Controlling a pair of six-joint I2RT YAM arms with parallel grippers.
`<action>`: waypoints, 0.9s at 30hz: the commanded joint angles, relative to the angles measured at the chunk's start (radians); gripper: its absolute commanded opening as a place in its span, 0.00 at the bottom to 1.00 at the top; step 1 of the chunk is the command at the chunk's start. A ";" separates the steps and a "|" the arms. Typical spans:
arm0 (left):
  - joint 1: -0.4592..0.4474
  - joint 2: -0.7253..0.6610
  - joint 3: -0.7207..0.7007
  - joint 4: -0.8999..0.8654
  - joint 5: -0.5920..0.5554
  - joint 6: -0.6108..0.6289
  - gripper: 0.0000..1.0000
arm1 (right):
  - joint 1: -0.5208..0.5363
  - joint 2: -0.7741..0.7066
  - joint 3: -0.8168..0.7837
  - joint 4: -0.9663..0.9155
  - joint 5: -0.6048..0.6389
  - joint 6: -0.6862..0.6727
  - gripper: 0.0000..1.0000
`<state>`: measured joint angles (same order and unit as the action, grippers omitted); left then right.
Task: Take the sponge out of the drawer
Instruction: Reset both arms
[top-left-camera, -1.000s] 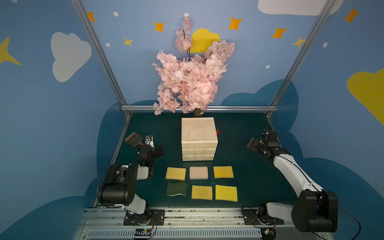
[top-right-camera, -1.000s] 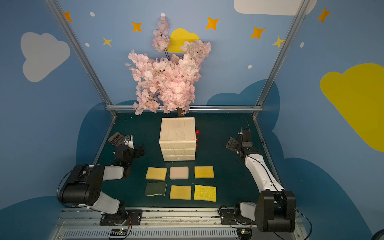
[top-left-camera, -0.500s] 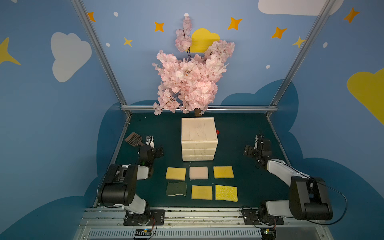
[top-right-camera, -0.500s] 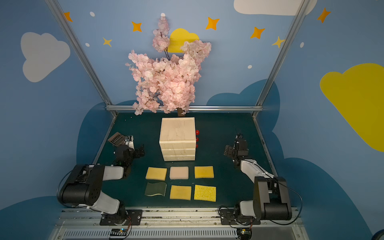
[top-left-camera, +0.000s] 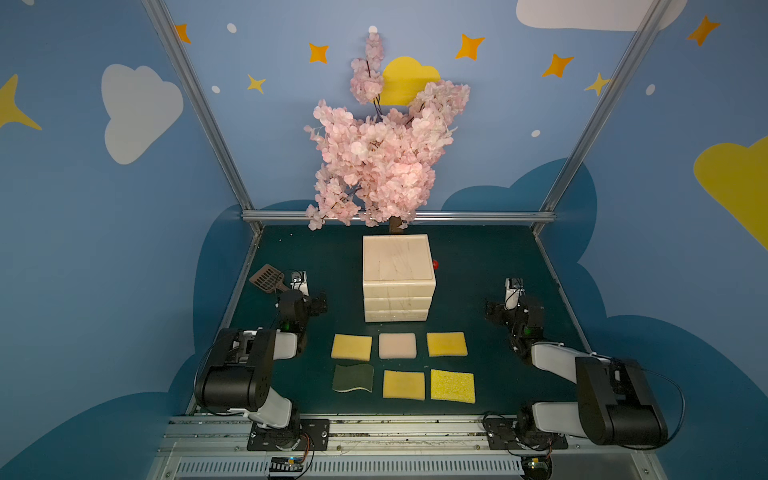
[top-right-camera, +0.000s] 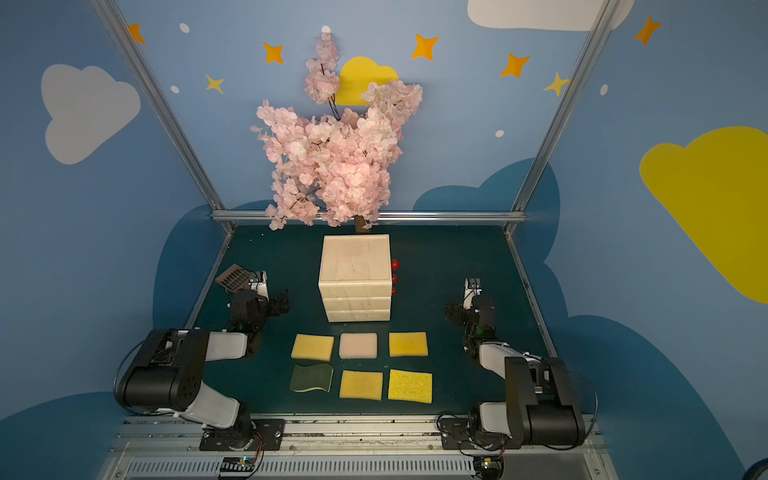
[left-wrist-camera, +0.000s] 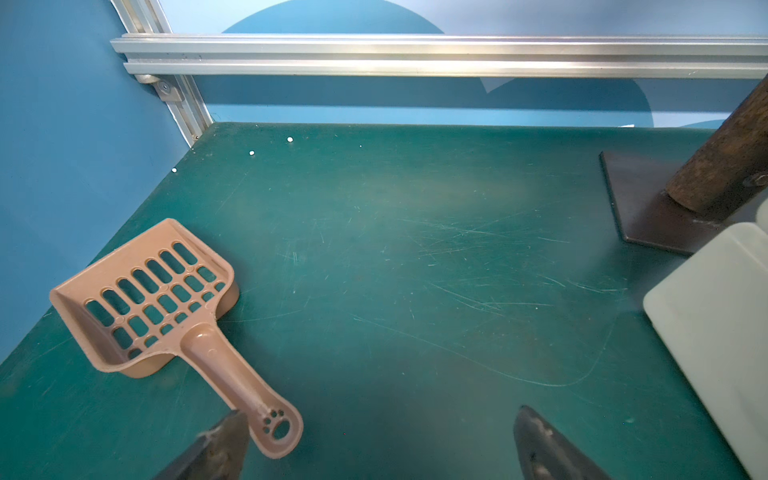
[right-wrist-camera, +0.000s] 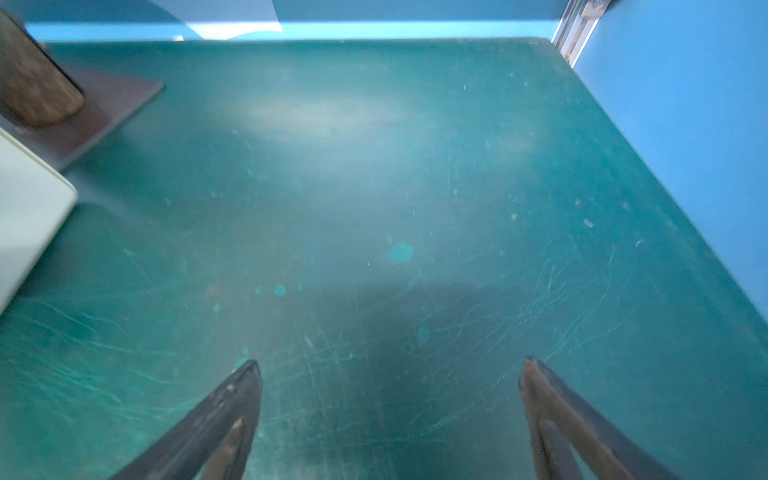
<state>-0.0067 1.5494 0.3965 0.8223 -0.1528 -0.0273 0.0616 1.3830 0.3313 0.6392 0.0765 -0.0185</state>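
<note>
The cream drawer unit (top-left-camera: 397, 282) stands mid-table with its three drawers shut, and its red knobs (top-right-camera: 394, 277) face right. Whatever is inside is hidden, so the sponge in the drawer is out of view. My left gripper (top-left-camera: 303, 296) rests low at the left of the unit, open and empty. One of its fingertips (left-wrist-camera: 237, 419) sits beside the handle of a brown scoop (left-wrist-camera: 149, 299). My right gripper (top-left-camera: 514, 305) is low at the right of the unit. In the right wrist view it (right-wrist-camera: 390, 361) is open over bare mat.
Several sponges lie in two rows in front of the unit, among them a yellow one (top-left-camera: 351, 347), a pink one (top-left-camera: 397, 345) and a green one (top-left-camera: 353, 377). A pink blossom tree (top-left-camera: 386, 158) stands behind the unit on a dark base plate (left-wrist-camera: 648, 212). Blue walls enclose the mat.
The right arm has folded back and lowered, bringing its gripper nearer its base. The left arm, drawers and sponges have not moved.
</note>
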 joint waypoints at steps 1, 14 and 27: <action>0.001 -0.008 0.003 -0.002 0.011 -0.005 1.00 | 0.004 0.045 0.024 0.136 -0.031 -0.033 0.96; 0.003 -0.010 0.002 -0.002 0.011 -0.005 1.00 | -0.049 0.092 0.153 -0.073 -0.189 -0.041 0.96; 0.003 -0.009 0.001 0.000 0.011 -0.005 1.00 | -0.034 0.094 0.158 -0.081 -0.119 -0.029 0.96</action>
<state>-0.0067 1.5494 0.3965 0.8196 -0.1524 -0.0273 0.0235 1.4658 0.4751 0.5674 -0.0528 -0.0586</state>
